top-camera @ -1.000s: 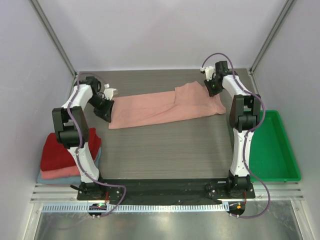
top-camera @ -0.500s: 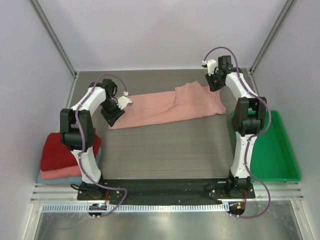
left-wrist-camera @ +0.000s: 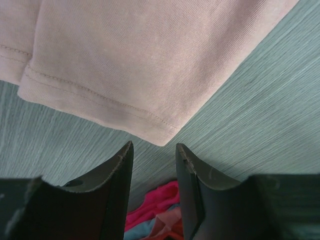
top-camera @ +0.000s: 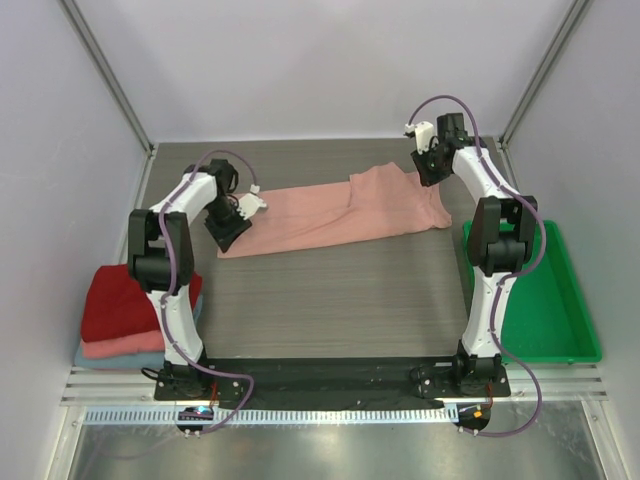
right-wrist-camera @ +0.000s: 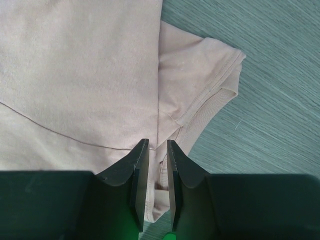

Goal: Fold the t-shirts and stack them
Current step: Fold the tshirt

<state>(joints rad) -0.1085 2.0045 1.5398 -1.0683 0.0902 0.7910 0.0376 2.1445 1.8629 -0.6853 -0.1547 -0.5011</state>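
A dusty-pink t-shirt (top-camera: 335,212) lies folded into a long strip across the table, hem at the left and collar at the right. My left gripper (top-camera: 229,230) hovers at the hem's near corner (left-wrist-camera: 161,139). It (left-wrist-camera: 154,146) is open and holds nothing, and the corner lies just ahead of its tips. My right gripper (top-camera: 428,168) hangs over the collar end (right-wrist-camera: 210,102). Its jaws (right-wrist-camera: 157,141) stand a narrow gap apart, with the cloth below them and nothing pinched. Folded t-shirts (top-camera: 130,305) are stacked at the left, dark red over salmon-pink over light blue.
A green plastic tray (top-camera: 548,300) sits to the right of the right arm. The folded stack (left-wrist-camera: 155,212) also shows between the left jaws. Grey walls enclose the table on three sides.
My left gripper has opened and turned and lowered a little at the hem's near corner. My right gripper has drawn back a little from the collar end.
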